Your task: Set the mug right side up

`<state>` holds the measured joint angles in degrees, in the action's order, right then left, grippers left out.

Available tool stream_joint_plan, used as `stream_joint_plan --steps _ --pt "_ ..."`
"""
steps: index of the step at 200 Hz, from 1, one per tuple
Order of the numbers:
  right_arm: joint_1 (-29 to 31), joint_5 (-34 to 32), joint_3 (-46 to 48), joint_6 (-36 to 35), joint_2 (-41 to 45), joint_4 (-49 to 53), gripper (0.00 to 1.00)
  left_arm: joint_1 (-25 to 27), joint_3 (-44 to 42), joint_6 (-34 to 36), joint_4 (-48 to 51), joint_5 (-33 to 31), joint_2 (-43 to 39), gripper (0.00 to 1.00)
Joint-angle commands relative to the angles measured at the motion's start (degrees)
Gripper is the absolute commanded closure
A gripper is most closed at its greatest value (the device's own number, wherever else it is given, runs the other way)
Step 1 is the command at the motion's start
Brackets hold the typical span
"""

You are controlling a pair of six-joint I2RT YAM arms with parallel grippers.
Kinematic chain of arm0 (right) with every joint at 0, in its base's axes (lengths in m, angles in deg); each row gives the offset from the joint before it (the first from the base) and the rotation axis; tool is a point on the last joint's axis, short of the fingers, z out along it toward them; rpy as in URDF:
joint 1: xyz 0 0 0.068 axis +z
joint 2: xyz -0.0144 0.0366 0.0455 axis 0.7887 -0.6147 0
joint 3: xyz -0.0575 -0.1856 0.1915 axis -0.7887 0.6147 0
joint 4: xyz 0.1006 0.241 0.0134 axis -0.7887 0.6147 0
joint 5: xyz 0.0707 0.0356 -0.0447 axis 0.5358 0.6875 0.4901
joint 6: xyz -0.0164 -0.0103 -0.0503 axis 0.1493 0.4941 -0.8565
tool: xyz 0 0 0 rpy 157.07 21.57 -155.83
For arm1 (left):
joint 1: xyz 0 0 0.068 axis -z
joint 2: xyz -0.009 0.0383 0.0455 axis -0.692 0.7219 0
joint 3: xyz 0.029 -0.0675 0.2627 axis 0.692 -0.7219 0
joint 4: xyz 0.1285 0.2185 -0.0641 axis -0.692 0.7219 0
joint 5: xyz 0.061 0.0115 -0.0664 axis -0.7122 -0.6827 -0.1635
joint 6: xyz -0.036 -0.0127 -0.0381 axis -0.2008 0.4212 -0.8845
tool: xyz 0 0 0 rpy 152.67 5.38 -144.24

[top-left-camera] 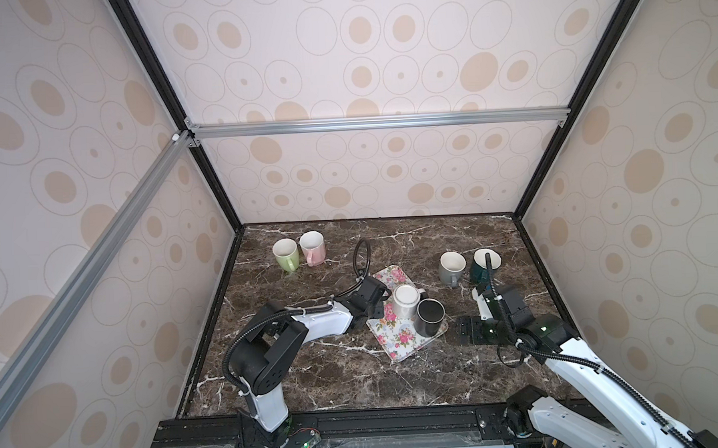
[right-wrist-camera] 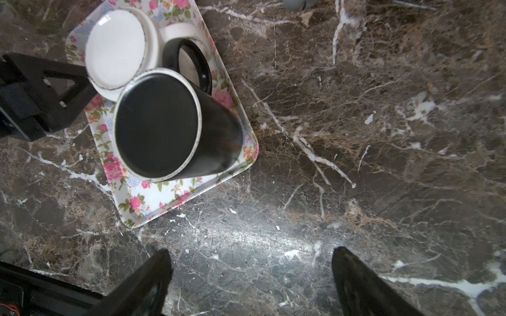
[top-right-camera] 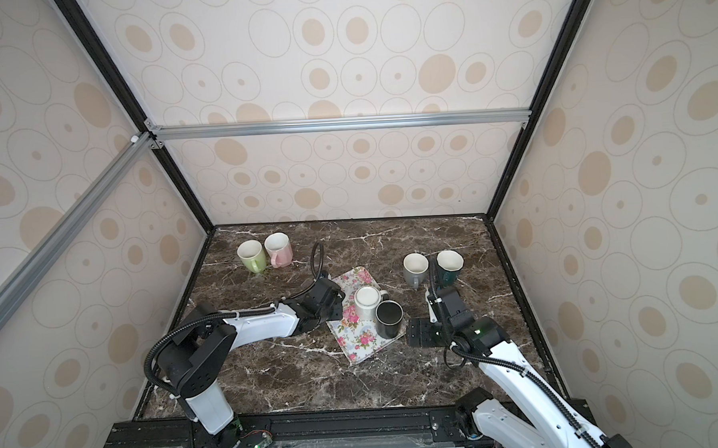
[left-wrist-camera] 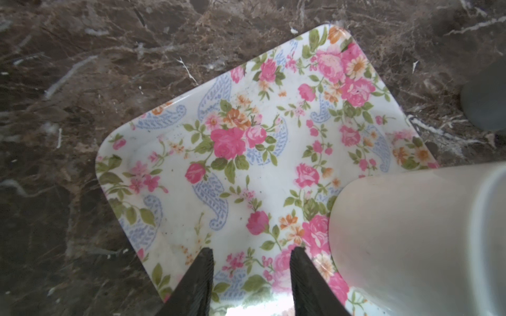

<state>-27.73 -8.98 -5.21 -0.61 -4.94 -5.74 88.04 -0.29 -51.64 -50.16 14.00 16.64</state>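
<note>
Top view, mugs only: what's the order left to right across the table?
green mug → pink mug → white mug → black mug → grey mug → dark teal mug

No legible text or numbers
</note>
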Motion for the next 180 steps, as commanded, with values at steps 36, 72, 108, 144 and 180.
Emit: stream_joint_plan --steps 36,72,108,144,180 --pt "-0.92 -1.78 1.09 1.88 -6.83 -0.94 0.23 1.58 -1.78 -8.14 4.97 -7.66 -4.02 0.57" --pt "-1.66 0.09 4.08 3.36 -7.64 -7.5 0.35 1.44 -1.45 -10.4 6.67 -7.96 -2.6 0.58" --pt "-2.05 -0.38 4.72 3.64 -12.55 -13.76 0.42 -0.65 -4.73 -12.07 2.31 -4.63 -3.66 0.61" --pt "-2.61 0.64 3.09 3.4 -19.43 -19.44 0.52 -4.21 -8.35 -12.42 -1.67 -0.93 -4.55 0.65" --pt "-3.73 -1.82 2.65 2.68 -23.36 -22.88 0.54 -5.45 -8.18 -10.68 -3.28 -0.01 -3.25 0.69"
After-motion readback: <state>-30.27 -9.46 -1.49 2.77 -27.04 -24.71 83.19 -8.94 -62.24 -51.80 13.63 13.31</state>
